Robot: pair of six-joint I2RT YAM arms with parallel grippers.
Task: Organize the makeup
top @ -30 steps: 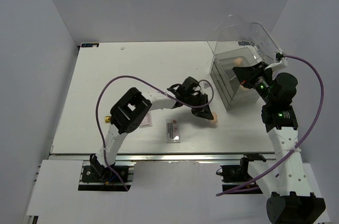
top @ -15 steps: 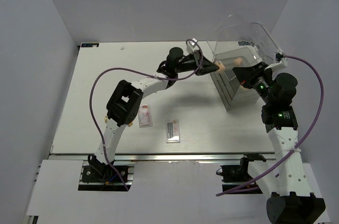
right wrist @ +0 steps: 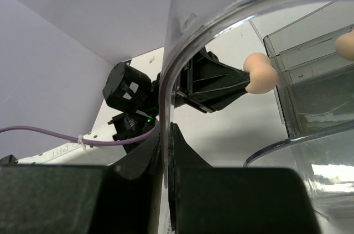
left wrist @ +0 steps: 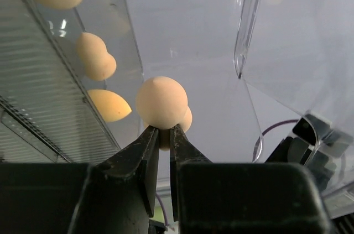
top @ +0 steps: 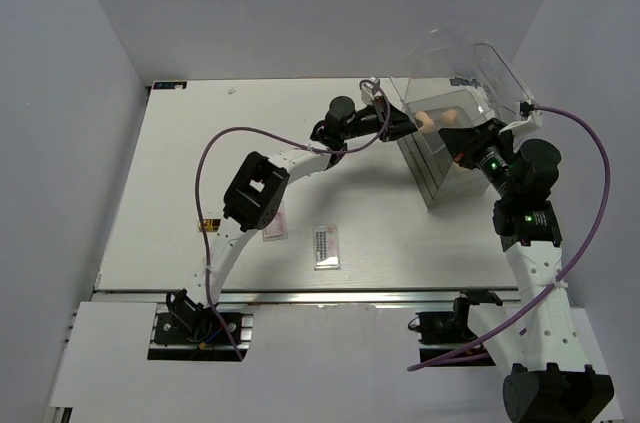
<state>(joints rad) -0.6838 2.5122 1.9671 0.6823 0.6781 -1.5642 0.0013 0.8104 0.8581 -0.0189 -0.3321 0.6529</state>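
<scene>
My left gripper (top: pixel 412 124) reaches to the open top of the clear drawer box (top: pixel 440 178) and is shut on a peach sponge (top: pixel 426 122). In the left wrist view the jaws (left wrist: pixel 164 130) pinch that sponge (left wrist: pixel 162 101) at its narrow end. It also shows in the right wrist view (right wrist: pixel 260 74). Another sponge (top: pixel 450 116) lies inside the box. My right gripper (top: pixel 463 149) is shut on the edge of the raised clear lid (right wrist: pixel 166 79). The pinkish palette (top: pixel 274 225) and the dark-rowed palette (top: pixel 326 245) lie flat on the table. A small gold lipstick (top: pixel 206 224) lies left of them.
The lid (top: pixel 470 63) arches up over the box at the back right. Through the box wall the left wrist view shows more peach shapes (left wrist: pixel 95 62), some likely reflections. The left arm's purple cable (top: pixel 215 158) loops over the table.
My left arm carried the sponge from the table's middle up and right to the box's open top. The right gripper and the lid stayed put.
</scene>
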